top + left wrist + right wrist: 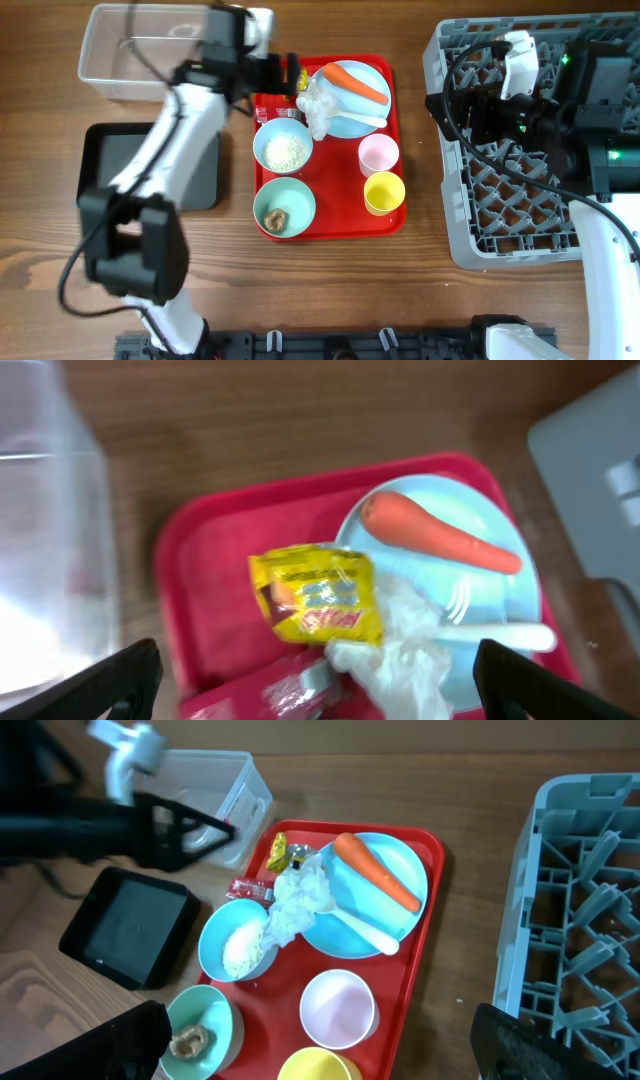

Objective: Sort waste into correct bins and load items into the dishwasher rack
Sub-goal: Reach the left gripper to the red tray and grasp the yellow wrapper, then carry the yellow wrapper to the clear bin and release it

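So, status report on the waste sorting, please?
Left gripper open, above yellow wrapper on red tray. Right gripper open, empty, over dishwasher rack. Crumpled tissue touching wrapper.

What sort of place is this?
Likely a robot test bench staged as a dish-clearing station: a left arm and right arm over a wooden table, a loaded red tray, a grey dishwasher rack.

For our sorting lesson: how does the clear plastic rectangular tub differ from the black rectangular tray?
The clear plastic rectangular tub is see-through and deep; the black rectangular tray is opaque and shallow. In the overhead view, the tub lies nearer the top edge than the tray. Both are rectangular.
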Controlling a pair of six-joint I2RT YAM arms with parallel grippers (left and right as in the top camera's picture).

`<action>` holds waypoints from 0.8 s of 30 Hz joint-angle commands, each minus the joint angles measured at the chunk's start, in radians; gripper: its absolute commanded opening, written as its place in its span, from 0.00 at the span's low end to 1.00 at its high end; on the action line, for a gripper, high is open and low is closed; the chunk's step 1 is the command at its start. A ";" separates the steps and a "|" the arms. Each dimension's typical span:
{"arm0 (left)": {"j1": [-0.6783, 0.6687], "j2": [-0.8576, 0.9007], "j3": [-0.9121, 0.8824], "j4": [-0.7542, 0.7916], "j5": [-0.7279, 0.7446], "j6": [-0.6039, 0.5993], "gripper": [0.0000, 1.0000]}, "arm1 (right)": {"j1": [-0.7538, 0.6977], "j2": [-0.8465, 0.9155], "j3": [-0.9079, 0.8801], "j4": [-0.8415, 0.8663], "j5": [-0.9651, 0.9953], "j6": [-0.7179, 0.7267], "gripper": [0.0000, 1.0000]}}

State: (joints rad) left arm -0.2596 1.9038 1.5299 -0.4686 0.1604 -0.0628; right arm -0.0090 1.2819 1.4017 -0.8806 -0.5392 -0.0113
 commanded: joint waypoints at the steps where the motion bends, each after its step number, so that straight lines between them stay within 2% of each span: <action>1: -0.047 0.056 0.016 0.044 -0.156 -0.050 1.00 | 0.006 0.005 0.023 -0.011 -0.017 0.011 0.98; 10: -0.058 0.174 0.016 0.106 -0.162 -0.058 1.00 | 0.006 0.005 0.023 -0.022 0.023 0.011 0.98; 17: -0.060 0.207 0.015 0.138 -0.161 -0.058 0.85 | 0.006 0.005 0.023 -0.023 0.022 0.011 0.97; 19: -0.060 0.216 0.015 0.141 -0.158 -0.058 0.70 | 0.006 0.005 0.023 -0.026 0.022 0.011 0.97; 20: -0.060 0.217 0.015 0.140 -0.158 -0.058 0.51 | 0.006 0.005 0.023 -0.026 0.022 0.011 0.96; 22: -0.062 0.215 0.015 0.141 -0.158 -0.058 0.19 | 0.006 0.005 0.023 -0.025 0.022 0.011 0.95; 24: -0.068 0.208 0.015 0.144 -0.158 -0.058 0.04 | 0.006 0.005 0.023 -0.025 0.023 0.011 0.95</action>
State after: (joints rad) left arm -0.3206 2.1033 1.5299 -0.3317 0.0116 -0.1181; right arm -0.0090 1.2819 1.4017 -0.9051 -0.5297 -0.0044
